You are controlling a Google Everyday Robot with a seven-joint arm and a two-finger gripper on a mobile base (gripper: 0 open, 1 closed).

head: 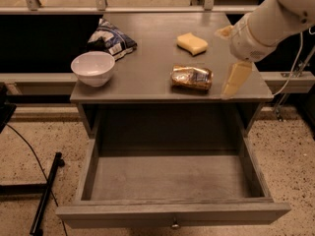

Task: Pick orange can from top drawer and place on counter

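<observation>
The orange can (192, 77) lies on its side on the counter (147, 82), near the front right edge. My gripper (225, 63) hangs just right of the can, over the counter's right front corner. It is open and holds nothing, and one cream finger (235, 80) points down, apart from the can. The top drawer (172, 213) is pulled fully out below the counter, and only its bare grey floor shows. Its small round knob (174, 225) sits at the bottom edge.
A white bowl (93, 68) stands at the counter's front left. A dark blue-white snack bag (112, 39) lies behind it. A yellow sponge (192, 43) lies behind the can. A black cable and a stand leg (47, 191) lie on the speckled floor at the left.
</observation>
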